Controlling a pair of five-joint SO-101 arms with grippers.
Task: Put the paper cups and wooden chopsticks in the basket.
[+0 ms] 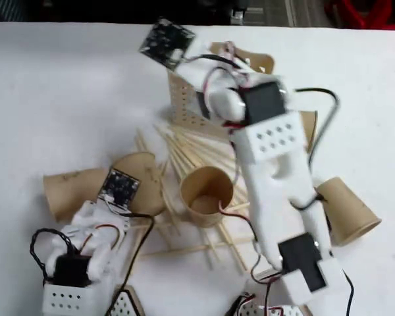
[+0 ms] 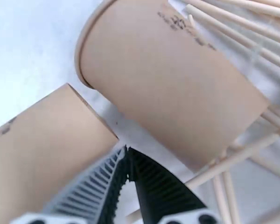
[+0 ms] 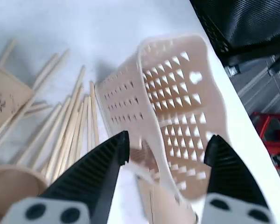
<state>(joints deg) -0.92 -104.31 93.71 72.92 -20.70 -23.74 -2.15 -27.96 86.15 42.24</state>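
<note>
While five tan paper cups sat on the white table point(image 1: 72, 99), none of them was in the basket point(image 1: 181, 99), a tan plastic one with perforated walls at the far middle of the table. The upright cup point(image 1: 206, 191) stood mouth up among the chopsticks point(image 1: 197, 148). The far-left cup point(image 1: 69, 191) lay on its side, its long axis running left to right across the table. The second cup point(image 1: 145, 174) lay on its side just beside it, its narrow end resting over some chopsticks. The right-hand cup point(image 1: 347, 210) also lay tipped over, well apart from the others, with its wide mouth toward the near right.

The chopsticks were pale, thin wooden sticks in a loose heap. Most fanned diagonally from the basket toward the near edge, and a few lay crosswise near the upright cup.

The left gripper point(image 2: 128, 161) had its fingers pressed together on nothing, with the tips at the gap between the two fallen cups. The right gripper point(image 3: 168, 149) hung over the basket with its fingers spread wide and nothing between them.
</note>
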